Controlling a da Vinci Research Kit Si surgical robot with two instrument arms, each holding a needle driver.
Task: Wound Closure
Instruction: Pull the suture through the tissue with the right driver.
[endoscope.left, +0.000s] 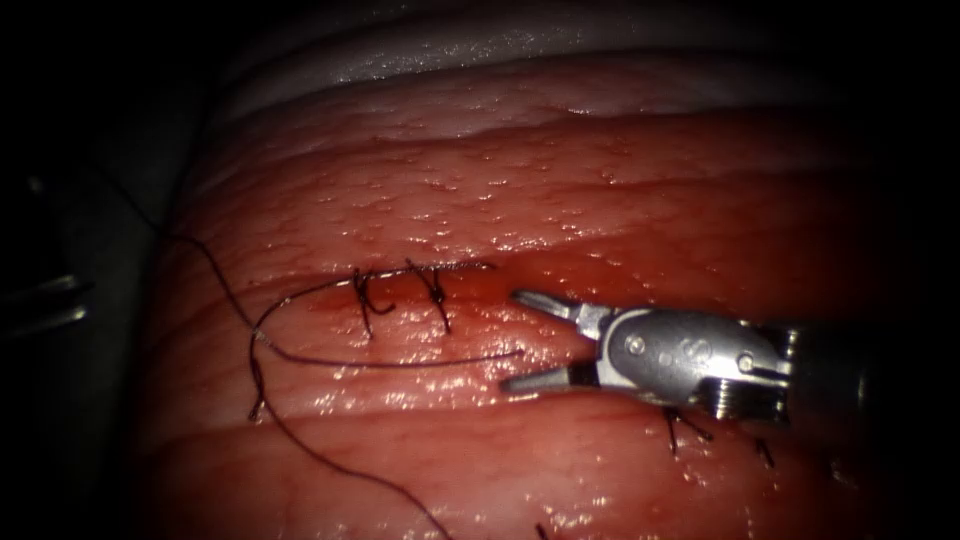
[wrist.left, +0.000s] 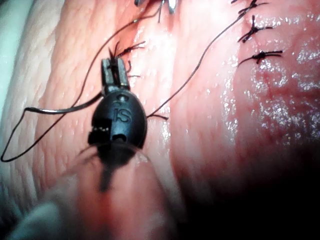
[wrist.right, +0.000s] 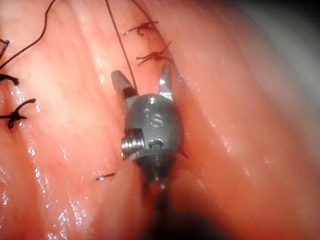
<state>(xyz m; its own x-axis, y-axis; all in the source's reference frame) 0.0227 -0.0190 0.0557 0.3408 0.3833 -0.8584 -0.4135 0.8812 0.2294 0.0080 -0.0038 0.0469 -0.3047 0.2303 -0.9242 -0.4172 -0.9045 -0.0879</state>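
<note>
Right tool (endoscope.left: 520, 340) with jaws spread wide, empty, beside the cut's (endoscope.left: 420, 272) right end; thread (endoscope.left: 400, 362) ends near its lower tip, seemingly within reach; needle not discernible

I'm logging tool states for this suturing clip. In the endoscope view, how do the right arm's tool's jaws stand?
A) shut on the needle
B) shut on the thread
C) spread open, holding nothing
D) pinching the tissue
C: the right tool has its jaws spread wide above the tissue, with nothing between them.
</note>
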